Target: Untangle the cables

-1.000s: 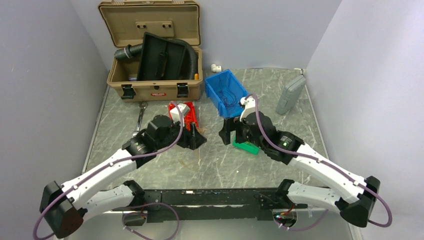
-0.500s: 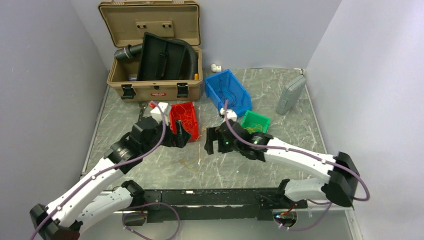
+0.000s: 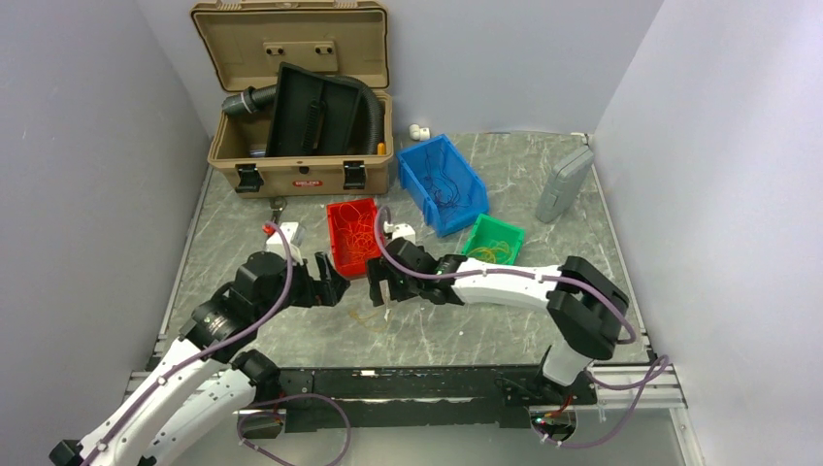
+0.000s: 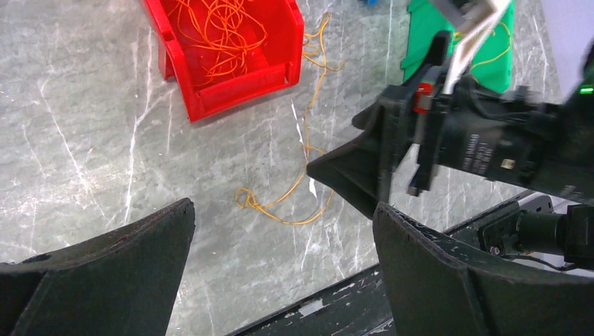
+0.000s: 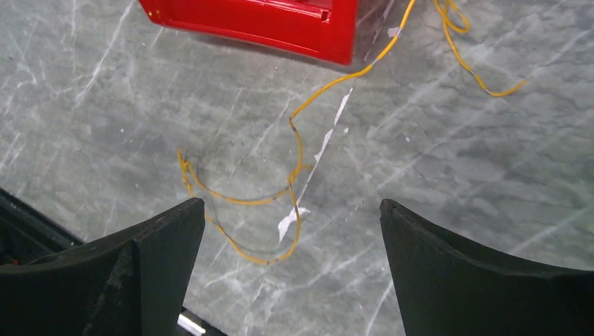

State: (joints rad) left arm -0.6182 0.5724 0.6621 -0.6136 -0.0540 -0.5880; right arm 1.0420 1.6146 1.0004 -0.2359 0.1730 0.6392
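**Left gripper** (image 3: 334, 282): my jaws are spread wide with nothing between them. It sits well above the grey marbled tabletop (image 3: 233, 233), near the front of the red plastic bin (image 3: 338, 256).

**Right gripper** (image 3: 385, 291): my jaws are equally wide apart and hold nothing. It faces the left gripper closely, its black fingers (image 4: 350, 171) pointing toward it.

**Cables, loose:** one thin orange-yellow wire (image 5: 298, 148) lies flat on the tabletop. It runs from the front corner of the red bin to a loose loop. In both wrist views the loop shows in the gap between that gripper's fingers, down on the table and in neither grip.

**Cables, binned:**
- A tangle of thin orange strands (image 4: 217, 31) sits inside the red bin.
- Yellow strands (image 3: 493, 254) sit in the small green plastic bin (image 3: 510, 233), to the right of the red bin.
- Thin dark strands (image 3: 443, 184) sit in the blue plastic bin (image 3: 466, 219), just behind the green one.

**Other items:**
- A tan hard case (image 3: 301, 181) stands at the far left with its lid raised and holds a black corrugated hose (image 3: 375, 107).
- A grey flat box (image 3: 565, 183) lies at the far right.
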